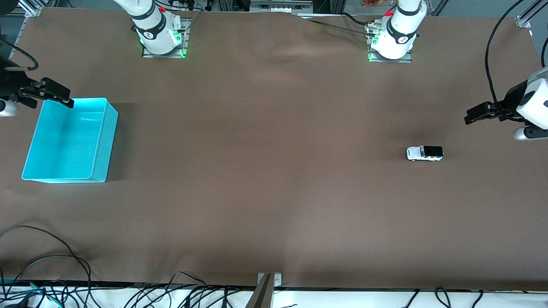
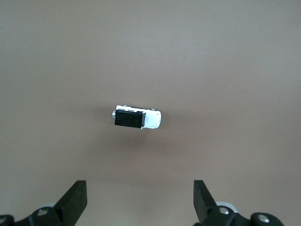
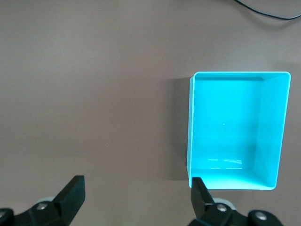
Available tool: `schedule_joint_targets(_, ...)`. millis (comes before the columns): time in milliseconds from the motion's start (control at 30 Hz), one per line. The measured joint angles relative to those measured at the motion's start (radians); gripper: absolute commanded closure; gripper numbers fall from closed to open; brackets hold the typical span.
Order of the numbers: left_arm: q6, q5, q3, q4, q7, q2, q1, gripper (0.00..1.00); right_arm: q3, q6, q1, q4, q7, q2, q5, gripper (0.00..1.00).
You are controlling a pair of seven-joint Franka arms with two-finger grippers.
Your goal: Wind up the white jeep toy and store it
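The white jeep toy with its black roof stands on its wheels on the brown table toward the left arm's end. It also shows in the left wrist view. My left gripper hangs open and empty in the air, over the table beside the jeep; its own view shows it wide apart. The turquoise bin stands empty at the right arm's end and shows in the right wrist view. My right gripper is open and empty over the bin's farther rim.
The brown table cover spans the whole work area. Loose black cables lie along the table edge nearest the front camera, with a metal bracket at its middle. The two arm bases stand at the farther edge.
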Motion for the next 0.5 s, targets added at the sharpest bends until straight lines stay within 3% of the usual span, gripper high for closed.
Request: schedule_joint_targets(500,-0.002,0.0,0.003,-0.013,0.0,0.033,0.036,0.0,0.0,0.0,0.0,0.0,0.0,0.0,0.0,0.0)
